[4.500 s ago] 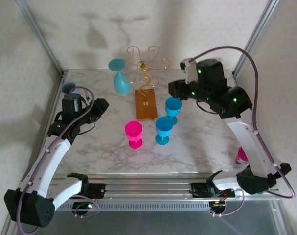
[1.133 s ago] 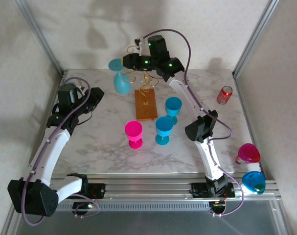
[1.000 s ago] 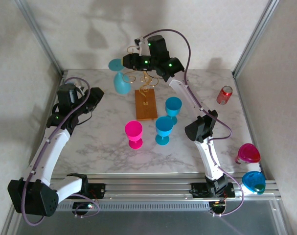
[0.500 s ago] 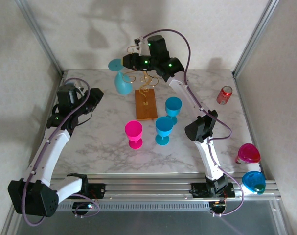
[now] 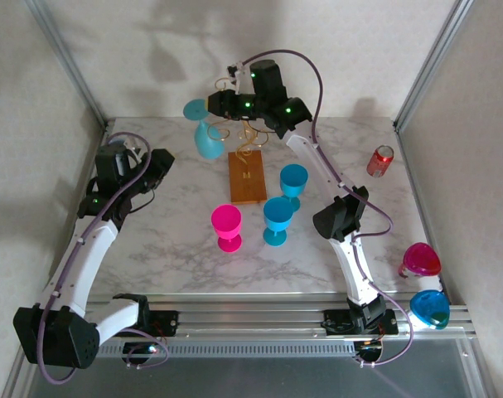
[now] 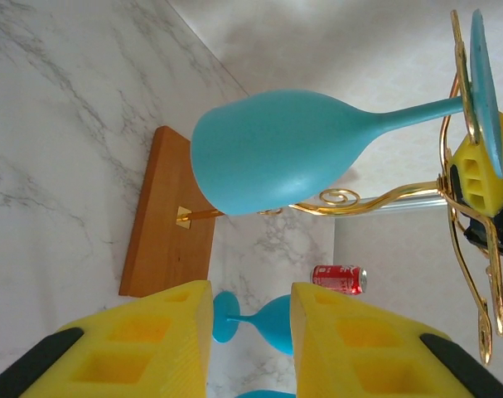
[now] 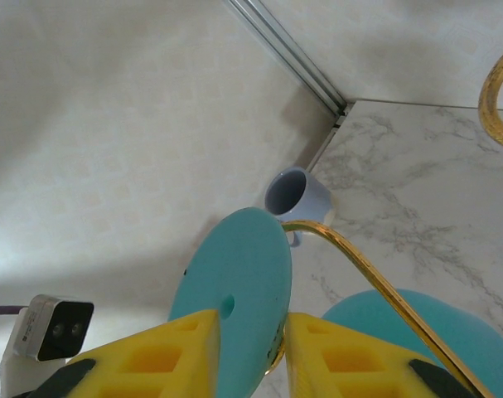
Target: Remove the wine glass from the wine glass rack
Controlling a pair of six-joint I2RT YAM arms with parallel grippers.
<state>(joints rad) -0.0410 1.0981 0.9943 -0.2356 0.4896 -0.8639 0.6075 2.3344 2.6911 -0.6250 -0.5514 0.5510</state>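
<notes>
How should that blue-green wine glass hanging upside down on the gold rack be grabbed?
Probably the wine glass by its flat foot, pinched across its thickness, reaching over the wine glass rack as the right hand does. The foot lies on top of the gold wire arm, rim free; the bowl below is wide and rounded.

Bare marble (image 5: 172, 207) found between left gripper (image 5: 162, 162) and hanging wine glass (image 5: 206, 141). Front of wine glass rack (image 5: 246, 186) blocked by pink glass (image 5: 227, 225), two blue glasses (image 5: 278, 217). Gold scroll arms (image 7: 350, 249) crowded round glass foot (image 7: 234, 274).
</notes>
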